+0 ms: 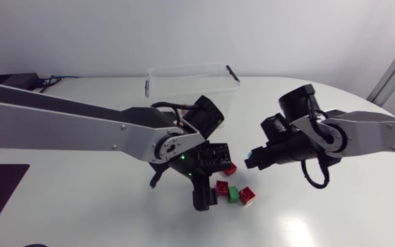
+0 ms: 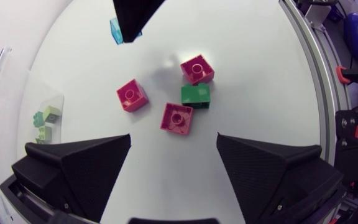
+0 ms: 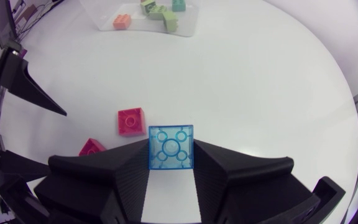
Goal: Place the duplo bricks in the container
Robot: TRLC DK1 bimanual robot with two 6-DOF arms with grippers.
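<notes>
My right gripper [image 1: 254, 160] is shut on a clear blue brick [image 1: 250, 164], held just above the table; in the right wrist view the blue brick [image 3: 171, 147] sits clamped between both fingers. On the table lie three red bricks [image 2: 132, 95] [image 2: 177, 118] [image 2: 197, 69] and a green brick [image 2: 196, 94]. My left gripper [image 2: 173, 177] hangs open above them, with nothing between its fingers [image 2: 79, 168]. In the head view it [image 1: 204, 180] is just left of the loose bricks [image 1: 233, 195]. The clear container [image 1: 192, 68] stands at the back.
The container [image 3: 101, 25] holds an orange brick [image 3: 122, 20] and several pale green ones [image 3: 160, 12]. My two grippers are close together over the table's middle. White table surface spreads out to the right and front of the bricks.
</notes>
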